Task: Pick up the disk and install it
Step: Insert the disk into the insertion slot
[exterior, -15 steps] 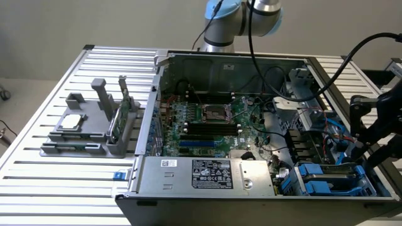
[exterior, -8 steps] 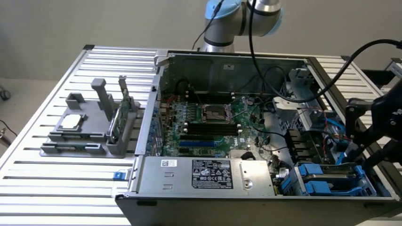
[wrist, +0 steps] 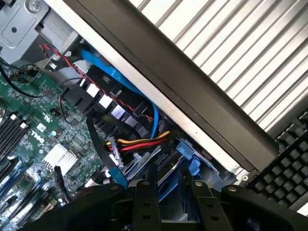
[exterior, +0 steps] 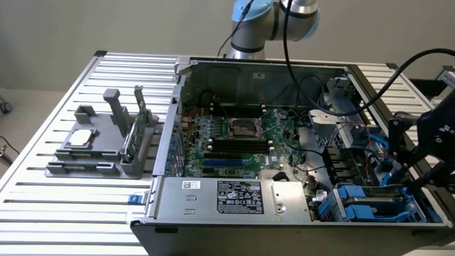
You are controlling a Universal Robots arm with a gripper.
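Claw (exterior: 414,185) clamped across the disk (wrist: 166,187), which is seen edge-up in the drive bay (exterior: 416,212) at the exterior view's lower right.
A clean seating is judged to need the blue carrier lowered square to the bay, without tilt. Room is scant: the case wall (wrist: 202,115) runs close on one side, while the power cable bundle (wrist: 139,142) and a neighbouring carrier (exterior: 355,205) crowd the other.

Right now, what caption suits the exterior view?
Open computer case on a slatted table; the claw hangs at the blue-framed disk in the case's corner at the exterior view's right.
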